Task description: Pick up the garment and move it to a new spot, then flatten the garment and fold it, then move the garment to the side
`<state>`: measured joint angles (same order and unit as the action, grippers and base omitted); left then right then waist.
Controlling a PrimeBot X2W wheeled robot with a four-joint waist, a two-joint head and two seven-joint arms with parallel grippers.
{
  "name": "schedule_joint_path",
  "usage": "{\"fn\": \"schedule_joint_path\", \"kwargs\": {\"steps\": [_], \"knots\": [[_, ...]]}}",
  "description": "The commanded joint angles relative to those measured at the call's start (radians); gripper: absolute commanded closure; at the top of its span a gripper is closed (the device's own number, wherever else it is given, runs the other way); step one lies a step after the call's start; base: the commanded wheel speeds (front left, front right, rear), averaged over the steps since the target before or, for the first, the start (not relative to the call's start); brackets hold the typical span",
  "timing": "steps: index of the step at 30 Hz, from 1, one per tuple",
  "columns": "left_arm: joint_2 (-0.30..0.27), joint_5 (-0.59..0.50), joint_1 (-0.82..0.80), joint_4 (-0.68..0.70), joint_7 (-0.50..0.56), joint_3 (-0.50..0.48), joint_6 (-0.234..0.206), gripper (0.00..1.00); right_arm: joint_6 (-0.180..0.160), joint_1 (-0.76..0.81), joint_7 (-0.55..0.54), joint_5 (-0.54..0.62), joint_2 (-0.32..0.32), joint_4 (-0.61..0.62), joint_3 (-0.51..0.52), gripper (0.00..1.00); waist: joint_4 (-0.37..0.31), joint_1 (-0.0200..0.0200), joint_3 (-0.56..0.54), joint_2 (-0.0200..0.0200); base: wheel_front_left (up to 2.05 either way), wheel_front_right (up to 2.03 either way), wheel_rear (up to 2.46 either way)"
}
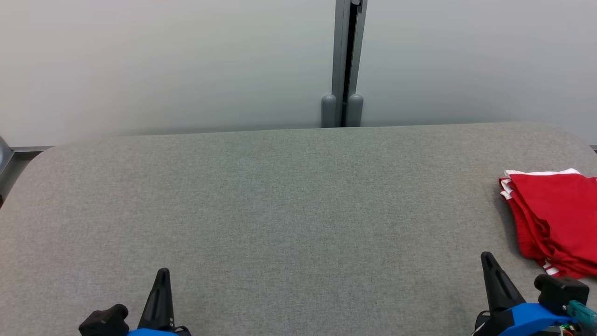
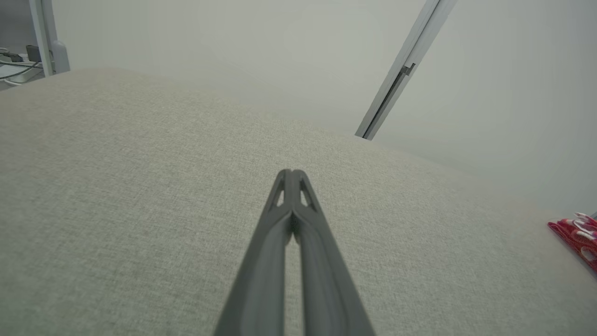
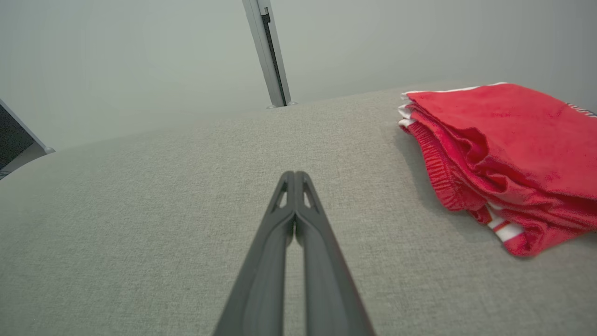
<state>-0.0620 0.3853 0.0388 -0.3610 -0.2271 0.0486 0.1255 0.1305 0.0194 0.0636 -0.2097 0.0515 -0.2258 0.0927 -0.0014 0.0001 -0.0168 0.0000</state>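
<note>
A folded red garment [image 1: 555,210] with white trim lies at the right edge of a grey, fabric-covered worktop [image 1: 280,200]. Its stacked layers face the centre and part of it runs past the head view's right border. The left claw [image 1: 163,276] sits at the lower left of the head view, closed tip to tip and gripping nothing, over bare cloth and well apart from the garment. The right claw [image 1: 488,259] sits at the lower right, likewise fully closed and empty. Its tip is near the garment's nearest corner but clear of it. Each wrist view shows its own pair of dark fingers meeting at the tips, with only a thin slit between them lower down. Neither tip rests on the cloth. In the right wrist view the garment lies to the right of the fingers, its ribbed waistband and a white-and-red stripe showing at the folded edge. In the left wrist view only a sliver of red appears, at the far right. Blue housings sit behind both claws. Beyond the worktop's rounded far edge stands a pale wall [image 1: 163,60], divided by a grey post [image 1: 339,56] with a dark slot and two rounded caps at its foot. Cables [image 2: 16,70] lie past the worktop's corner at the upper left of the left wrist view.
</note>
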Motion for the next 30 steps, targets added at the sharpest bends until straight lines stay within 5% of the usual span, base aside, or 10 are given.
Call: {"fn": "schedule_joint_path", "kwargs": {"steps": [1, 30], "knots": [[-0.004, 0.064, -0.03, 0.022, 0.016, -0.01, 0.001, 1.0, 0.0, -0.025, -0.006, -0.075, 0.002, 0.013, 0.003, 1.0, 0.0, 0.0, 0.001, 0.0, 0.0, 0.0, 0.0], [0.001, 0.488, -0.078, 0.059, 0.134, -0.066, 0.003, 1.0, 0.0, -0.063, -0.064, -0.561, 0.001, 0.007, 0.006, 1.0, 0.0, 0.0, 0.005, 0.0, 0.0, 0.0, 0.0]]}}
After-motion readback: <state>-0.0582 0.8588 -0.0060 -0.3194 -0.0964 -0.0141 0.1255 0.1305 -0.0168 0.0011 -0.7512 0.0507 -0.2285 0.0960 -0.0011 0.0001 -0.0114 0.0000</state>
